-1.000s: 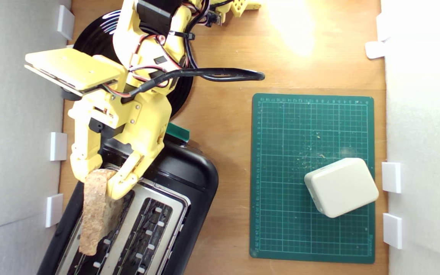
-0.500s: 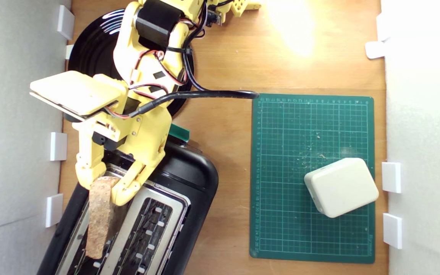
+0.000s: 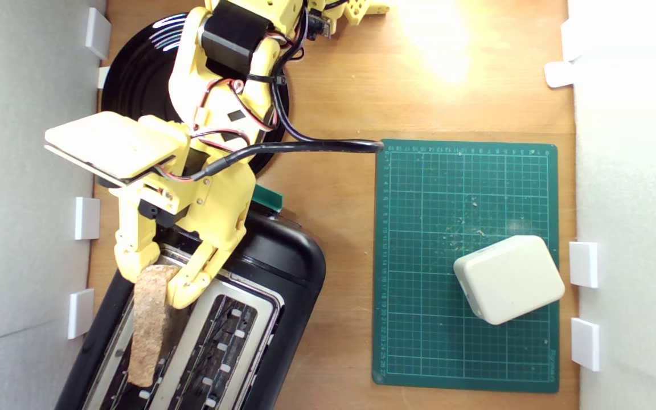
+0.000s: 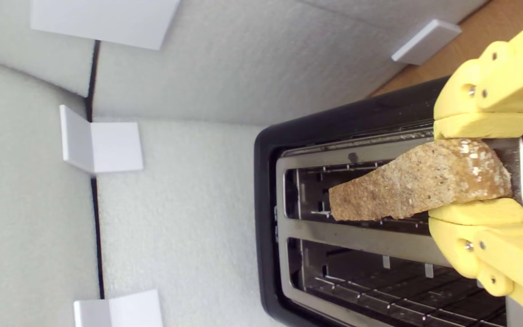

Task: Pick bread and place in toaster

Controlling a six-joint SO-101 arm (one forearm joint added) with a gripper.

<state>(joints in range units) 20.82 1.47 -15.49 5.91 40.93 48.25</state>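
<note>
The greatest risk was judged to be a jam at the slot mouth. The bread (image 3: 148, 324) was held edge-up above the toaster (image 3: 282, 285), over the slot nearer the exterior view's left, and in the wrist view its crust appeared to run mostly along that slot, at a slight slant to it. Were it let go or pushed down so, a corner could be caught on the silver top or on the bar between the two slots, and the slice could be left tipped against the rim instead of dropped in. A second hazard was seen in the grip itself: only the thick end of the slice was pinched, the narrow end being left unsupported, so the slice might be swung or crumbled if the wire guides inside were struck. How deep the lower edge already sat in the slot could not be told.

The fingers (image 3: 154, 279) were closed onto the bread, a yellow pad (image 4: 479, 125) being pressed to each face of its wide end (image 4: 418, 186), with a gap no wider than the slice between them. Nothing else was held; the fingers hung just above the toaster's top, and contact with it could not be made out.
</note>
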